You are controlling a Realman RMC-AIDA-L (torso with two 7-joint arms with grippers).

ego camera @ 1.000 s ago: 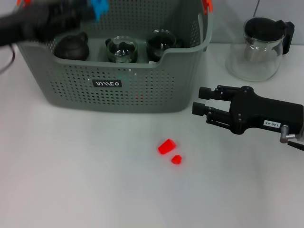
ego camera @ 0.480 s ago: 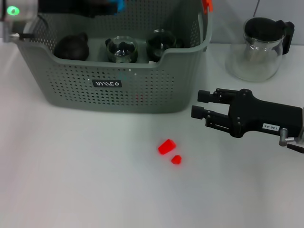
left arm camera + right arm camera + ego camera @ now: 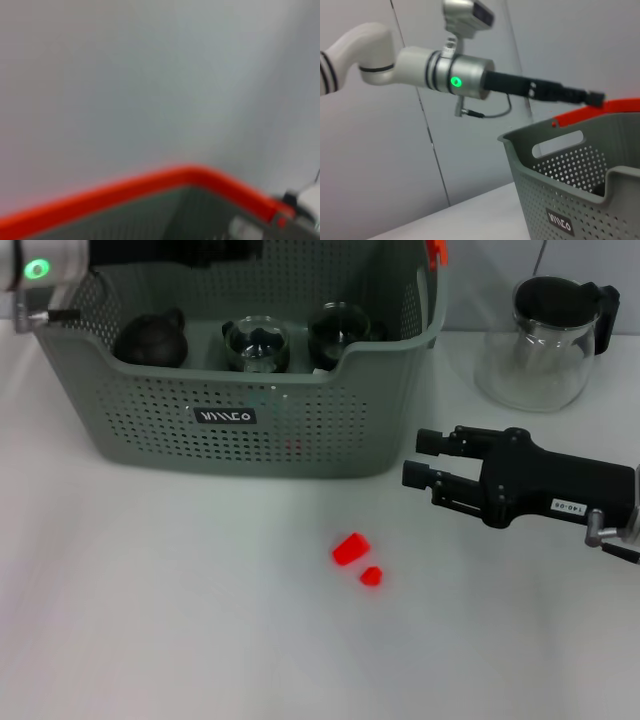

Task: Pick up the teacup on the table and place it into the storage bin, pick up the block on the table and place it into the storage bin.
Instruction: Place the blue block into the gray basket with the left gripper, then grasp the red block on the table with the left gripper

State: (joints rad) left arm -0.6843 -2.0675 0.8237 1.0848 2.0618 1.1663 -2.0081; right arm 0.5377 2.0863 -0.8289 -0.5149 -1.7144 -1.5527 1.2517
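The grey-green storage bin (image 3: 250,420) stands at the back of the table. It holds two glass teacups (image 3: 257,345) (image 3: 340,332) and a dark teapot (image 3: 150,338). Two small red blocks (image 3: 350,548) (image 3: 371,576) lie on the table in front of the bin. My left gripper (image 3: 230,250) reaches over the bin's back rim at the top edge of the head view. It also shows in the right wrist view as the left gripper (image 3: 594,96) above the orange rim. My right gripper (image 3: 413,456) hovers open and empty, right of the bin and above the blocks.
A glass pitcher (image 3: 548,340) with a black lid stands at the back right, behind my right arm. The bin's orange rim (image 3: 150,182) crosses the bottom of the left wrist view. White table surrounds the blocks.
My left arm has swung rightward along the bin's back rim. The blue thing seen at its tip earlier no longer shows. The right gripper has barely moved.
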